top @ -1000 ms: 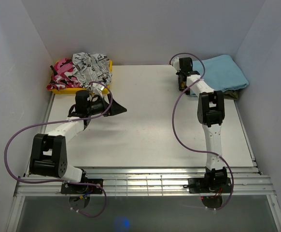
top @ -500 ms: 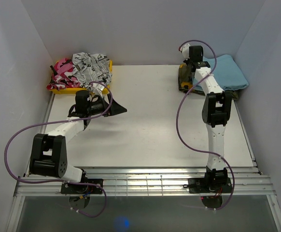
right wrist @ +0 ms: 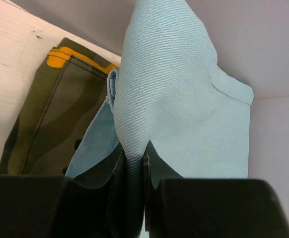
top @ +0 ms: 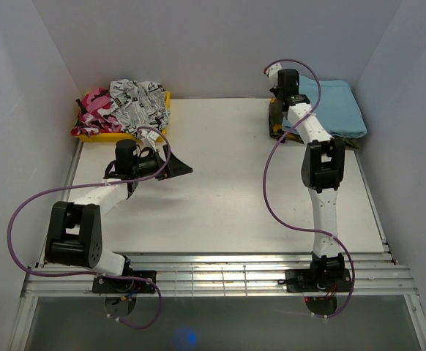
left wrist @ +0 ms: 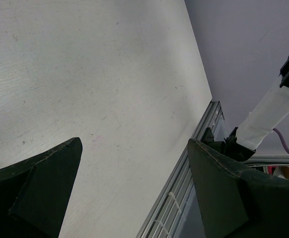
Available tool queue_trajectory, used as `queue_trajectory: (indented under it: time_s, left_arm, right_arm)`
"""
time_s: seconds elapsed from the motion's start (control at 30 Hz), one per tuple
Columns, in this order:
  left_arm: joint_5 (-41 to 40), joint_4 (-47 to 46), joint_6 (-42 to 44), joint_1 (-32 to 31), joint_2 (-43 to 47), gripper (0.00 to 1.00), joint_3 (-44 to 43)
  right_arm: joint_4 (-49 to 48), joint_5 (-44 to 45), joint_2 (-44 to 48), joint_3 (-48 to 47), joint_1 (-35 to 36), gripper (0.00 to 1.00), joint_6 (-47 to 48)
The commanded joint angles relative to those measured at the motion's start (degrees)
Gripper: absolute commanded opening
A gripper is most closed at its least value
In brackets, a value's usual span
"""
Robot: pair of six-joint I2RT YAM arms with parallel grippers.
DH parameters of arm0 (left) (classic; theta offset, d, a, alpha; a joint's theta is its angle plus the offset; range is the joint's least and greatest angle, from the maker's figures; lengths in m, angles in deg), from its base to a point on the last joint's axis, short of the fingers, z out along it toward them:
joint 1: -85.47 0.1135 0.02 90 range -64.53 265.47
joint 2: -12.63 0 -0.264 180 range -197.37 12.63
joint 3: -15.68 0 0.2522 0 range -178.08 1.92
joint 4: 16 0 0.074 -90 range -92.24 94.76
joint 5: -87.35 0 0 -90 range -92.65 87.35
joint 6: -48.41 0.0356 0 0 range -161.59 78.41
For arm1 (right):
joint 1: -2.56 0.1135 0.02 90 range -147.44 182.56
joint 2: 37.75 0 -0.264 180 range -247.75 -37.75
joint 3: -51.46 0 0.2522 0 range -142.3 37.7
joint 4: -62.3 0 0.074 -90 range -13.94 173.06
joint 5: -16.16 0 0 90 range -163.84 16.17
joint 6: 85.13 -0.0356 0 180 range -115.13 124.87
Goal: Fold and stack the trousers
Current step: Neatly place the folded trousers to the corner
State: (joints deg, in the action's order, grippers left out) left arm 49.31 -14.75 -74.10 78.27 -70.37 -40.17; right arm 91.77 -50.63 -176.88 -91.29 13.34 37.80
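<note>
**Plain light-blue soft cloth trousers [top: 339, 108] pinched at the far right corner**

The trousers lie folded into a flat, unpatterned slab in the far right corner of the white tabletop [top: 228, 190], against the right wall. They rest partly on an olive-green garment with a yellow-orange edge [right wrist: 42, 116], which shows from under their left side. In the right wrist view a ridge of the blue cloth rises from the slab. The right end effector [right wrist: 133, 171] has its black fingers pressed together on that ridge, pinching it.

The left end effector [left wrist: 134, 144] hangs over bare tabletop on the left, spread wide and holding nothing.

A yellow tray [top: 90, 134] heaped with pink and black-and-white printed clothes [top: 129, 101] sits in the far left corner. Pale grey walls close in three sides. Metal rails [top: 235, 272] run along the near edge.
</note>
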Motion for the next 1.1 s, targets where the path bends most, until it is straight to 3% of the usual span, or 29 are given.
queue_trajectory:
  time_s: [0.0, 0.07, 0.17, 0.2, 0.27, 0.43, 0.6, 0.67, 0.83, 0.93, 1.07]
  left_arm:
    - [1.47, -0.93, -0.36, 0.35, 0.12, 0.98, -0.1]
    - [1.38, -0.5, -0.53, 0.43, 0.21, 0.98, -0.19]
    - [1.3, 0.82, -0.1, 0.35, 0.73, 0.98, -0.71]
    - [1.04, 1.43, 0.43, 0.35, 0.91, 0.98, -1.15]
    - [0.77, 5.02, 1.74, 0.43, 1.17, 0.98, -2.29]
    - [-0.81, 12.24, 6.66, 0.35, 1.53, 0.98, -9.57]
    - [-6.16, 30.85, 16.32, 0.52, -0.93, 0.98, -22.14]
    - [-10.19, 38.4, 20.8, 1.57, -2.43, 0.98, -28.1]
    - [-12.05, 44.5, 24.78, 7.11, -1.2, 0.98, -33.49]
    - [-13.72, 52.22, 30.39, 9.84, -3.65, 0.98, -39.2]
    - [-19.18, 57.69, 34.78, 10.19, -6.38, 0.98, -41.42]
  right_arm:
    - [-11.04, -1.67, -0.35, -1.79, 3.71, 0.08, -0.41]
    - [-11.92, -0.53, -2.54, -1.79, 3.72, 0.08, -0.32]
    - [-12.72, 0.35, -4.92, -1.01, 3.63, 0.48, -0.67]
    - [-12.63, 0.35, -4.75, -0.48, 3.54, 0.72, -0.93]
    - [-11.58, -1.31, -3.61, 0.92, 3.63, 0.91, -1.98]
    - [-5.61, -8.5, 6.03, 4.44, 3.54, 0.9, -5.32]
    - [0.02, -17.73, 21.49, 12.26, 1.01, 0.9, -8.93]
    - [5.46, -25.28, 24.94, 13.76, -1.19, 0.9, -11.82]
    - [17.33, -46.0, 36.54, 17.97, -13.05, 0.9, -16.84]
    - [21.29, -56.29, 44.87, 27.97, -20.17, 0.9, -16.23]
    - [25.08, -60.2, 55.87, 44.75, -25.98, 0.9, -10.44]
